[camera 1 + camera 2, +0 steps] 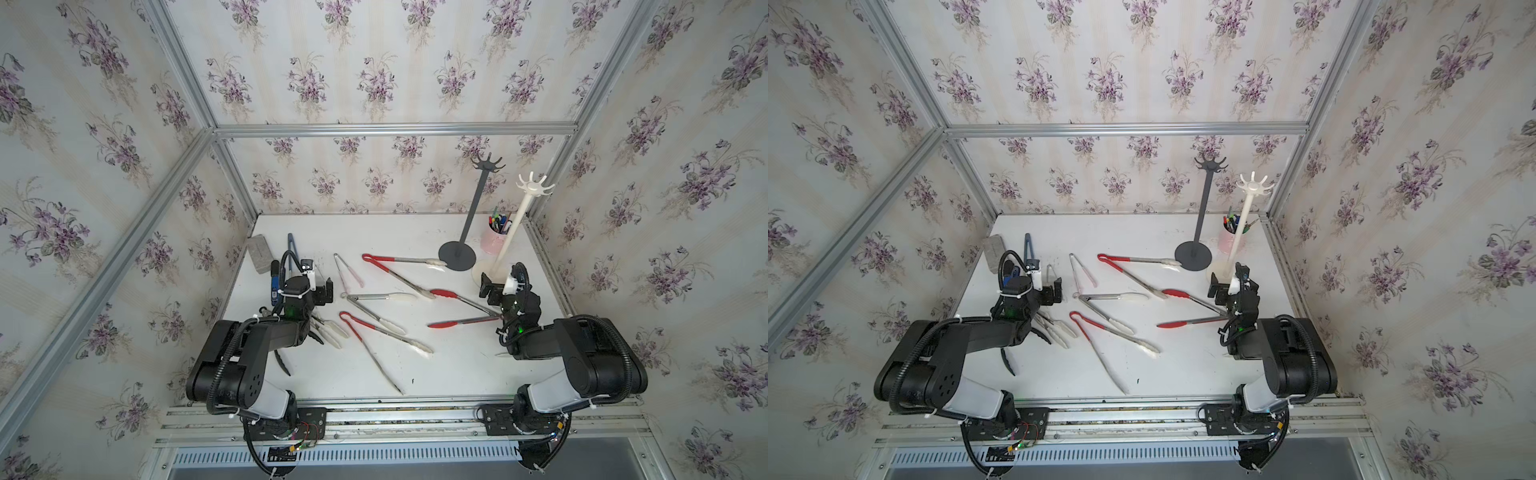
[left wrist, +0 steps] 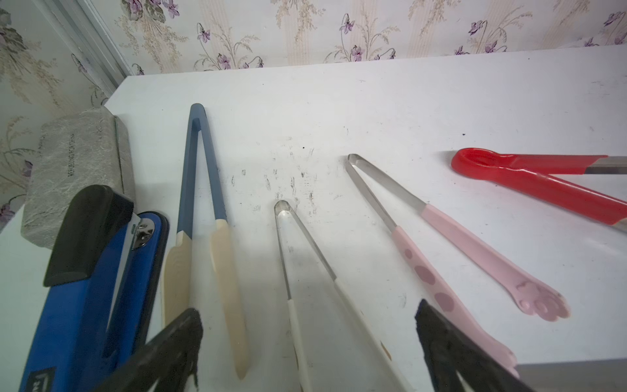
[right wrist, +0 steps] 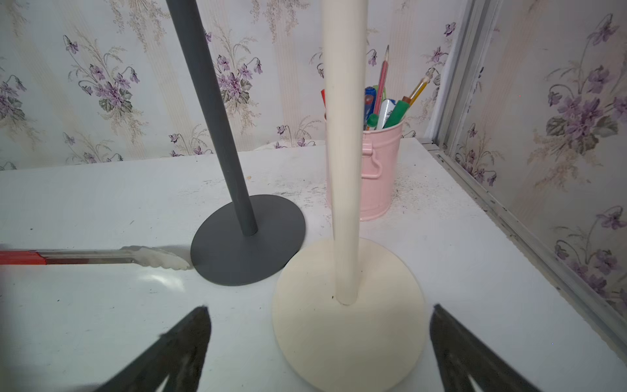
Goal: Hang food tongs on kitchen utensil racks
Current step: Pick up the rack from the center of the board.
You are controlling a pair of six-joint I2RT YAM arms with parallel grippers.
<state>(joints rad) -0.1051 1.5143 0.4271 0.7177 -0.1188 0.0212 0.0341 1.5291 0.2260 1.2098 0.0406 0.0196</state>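
STEP start, nothing hung | food tongs [image 1: 399, 297] strewn mid-frame on bench [image 1: 457, 365]; grey rack [image 1: 487, 166], white rack [image 1: 533, 189] upper right, both bare | left jaws spread over white-tipped tongs [image 2: 298, 339], right jaws spread facing white rack, both empty | NEXT likely pinch one pair, hang it on a rack | scuffed white bench, floral wallpaper [image 1: 374, 62]

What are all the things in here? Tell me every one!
food tongs: about ten, steel with red, white, pink, black or blue-grey parts, scattered flat, some partly hidden.
dark grey rack: one, standing far right, hooks bare.
white rack: one, beside it, hooks bare.
bucket: one, pink, behind the racks, holding pens.
stapler: one, blue and black, far left.
case: one, grey, far-left corner.
table: one, white.
left gripper: one, black, open, over tongs.
right gripper: one, black, open, facing the white rack.
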